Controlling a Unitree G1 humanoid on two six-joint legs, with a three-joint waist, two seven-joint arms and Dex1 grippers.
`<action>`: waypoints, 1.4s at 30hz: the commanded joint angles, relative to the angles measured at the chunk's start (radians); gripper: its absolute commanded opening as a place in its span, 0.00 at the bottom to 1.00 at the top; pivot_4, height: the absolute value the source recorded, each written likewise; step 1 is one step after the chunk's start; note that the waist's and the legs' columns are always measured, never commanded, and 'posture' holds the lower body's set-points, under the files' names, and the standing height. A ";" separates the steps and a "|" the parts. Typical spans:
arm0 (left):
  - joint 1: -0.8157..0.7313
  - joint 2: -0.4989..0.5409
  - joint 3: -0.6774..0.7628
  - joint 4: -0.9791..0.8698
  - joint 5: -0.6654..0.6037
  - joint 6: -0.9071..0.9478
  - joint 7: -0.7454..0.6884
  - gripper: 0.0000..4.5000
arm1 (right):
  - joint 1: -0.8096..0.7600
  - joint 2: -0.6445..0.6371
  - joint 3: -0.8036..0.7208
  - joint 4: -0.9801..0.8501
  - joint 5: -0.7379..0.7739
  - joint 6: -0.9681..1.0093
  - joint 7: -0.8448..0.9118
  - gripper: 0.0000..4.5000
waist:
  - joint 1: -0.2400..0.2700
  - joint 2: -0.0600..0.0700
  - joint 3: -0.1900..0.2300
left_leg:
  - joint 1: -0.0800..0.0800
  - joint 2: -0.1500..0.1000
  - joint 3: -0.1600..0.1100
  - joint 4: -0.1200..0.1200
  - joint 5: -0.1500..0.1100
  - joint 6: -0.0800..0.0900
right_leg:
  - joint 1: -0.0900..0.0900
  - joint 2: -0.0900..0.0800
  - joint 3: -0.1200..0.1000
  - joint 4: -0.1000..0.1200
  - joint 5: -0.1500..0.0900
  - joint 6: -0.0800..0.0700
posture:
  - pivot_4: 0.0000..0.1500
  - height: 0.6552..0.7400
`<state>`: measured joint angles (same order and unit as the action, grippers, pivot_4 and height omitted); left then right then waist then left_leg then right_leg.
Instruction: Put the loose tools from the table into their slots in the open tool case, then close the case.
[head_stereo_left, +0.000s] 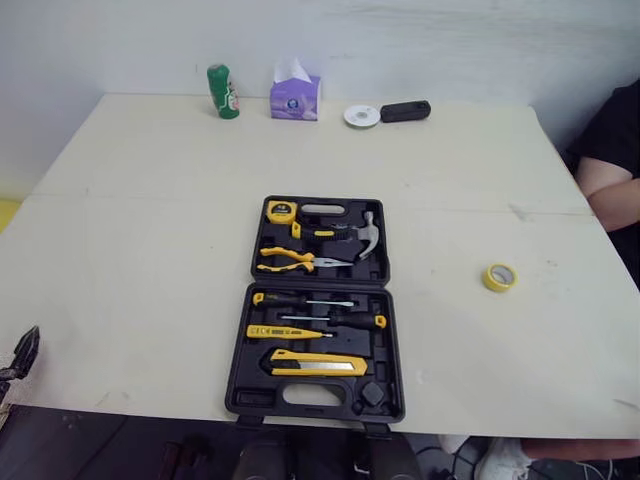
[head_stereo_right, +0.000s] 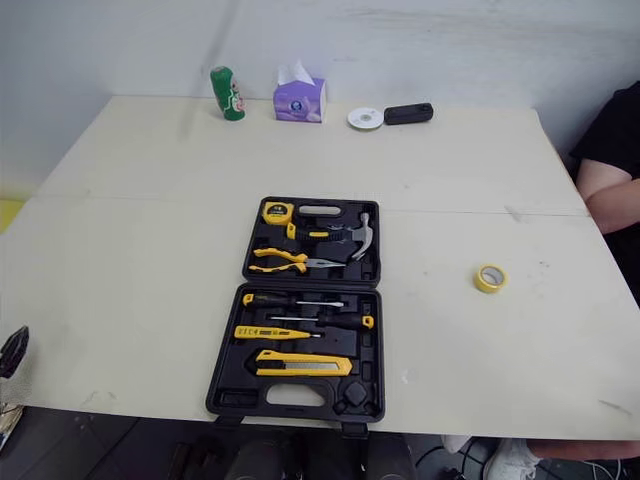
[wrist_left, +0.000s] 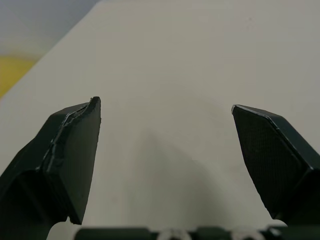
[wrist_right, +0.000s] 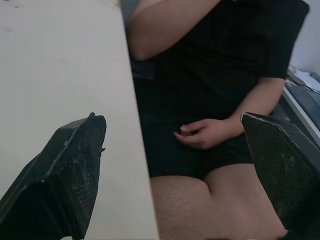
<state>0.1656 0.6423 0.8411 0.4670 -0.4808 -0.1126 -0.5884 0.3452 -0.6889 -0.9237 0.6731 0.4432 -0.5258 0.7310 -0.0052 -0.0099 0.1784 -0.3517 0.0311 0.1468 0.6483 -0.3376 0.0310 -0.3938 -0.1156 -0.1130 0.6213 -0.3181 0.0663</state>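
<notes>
Tool case (head_stereo_left: 393, 350) lies open at the near edge of the desk (head_stereo_left: 150, 250), at 6 o'clock in the head view, both halves flat, one toward 12 and one toward 6. Far half holds a yellow tape measure (head_stereo_left: 281, 211) at its 11 o'clock corner, a hammer (head_stereo_left: 362, 235) at 3 and yellow-handled pliers (head_stereo_left: 288, 260) across its near side. Near half, from far to near, holds two black-and-yellow screwdrivers (head_stereo_left: 300, 299), a yellow tester pen (head_stereo_left: 285, 332) and a yellow utility knife (head_stereo_left: 315, 362). One loose item is a yellow tape roll (head_stereo_left: 499, 277), flat on the desk at 3 o'clock from the case and well apart from it. Along the far edge are a green bottle (head_stereo_left: 222, 91) at 11, a purple tissue box (head_stereo_left: 295, 97) at 12, and a white disc (head_stereo_left: 361, 116) touching or just beside a black oblong object (head_stereo_left: 405, 110) at 1. Left claw (wrist_left: 165, 104) has its fingers spread wide with nothing between them, over bare desk. In the head view it sits at 8 o'clock from the case, by the desk's near-left edge. Right claw (wrist_right: 172, 117) is also spread wide and holds nothing. It looks past the desk's edge at a seated person (wrist_right: 215, 60) in black clothes with a hand (wrist_right: 202, 132) in the lap. That person's arm also shows at 3 o'clock in the head view.
</notes>
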 joint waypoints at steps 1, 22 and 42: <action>-0.056 0.006 0.015 -0.038 -0.050 0.021 0.031 0.98 | 0.009 0.009 -0.022 -0.035 0.037 -0.008 -0.031 1.00 | 0.000 0.000 0.000 | 0.000 0.000 0.000 0.000 0.000 0.000 | 0.000 0.000 0.000 0.000 0.000 0.000 | 1.00 1.00; -0.321 0.065 -0.473 -0.536 -0.116 0.298 -0.294 0.98 | -0.156 -0.402 0.321 -0.455 0.033 0.602 0.293 1.00 | -0.001 0.004 0.001 | -0.001 -0.001 0.002 0.001 0.006 -0.007 | -0.001 0.001 0.000 0.003 0.001 0.001 | 1.00 1.00; -0.479 -0.081 -0.867 -0.865 -0.165 0.500 -0.392 0.98 | -0.922 -0.513 1.068 -0.320 -0.350 0.783 0.641 1.00 | 0.002 0.004 0.002 | -0.005 0.000 0.002 0.008 0.010 0.000 | -0.002 0.003 -0.001 0.003 0.001 0.001 | 1.00 1.00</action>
<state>-0.3156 0.5699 -0.0172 -0.3525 -0.6412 0.3843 -0.9987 -0.5562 -1.2088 0.1235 0.3333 0.1398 0.2892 1.3575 -0.0034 -0.0060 0.1808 -0.3569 0.0312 0.1491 0.6568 -0.3278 0.0308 -0.3959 -0.1127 -0.1136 0.6244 -0.3174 0.0676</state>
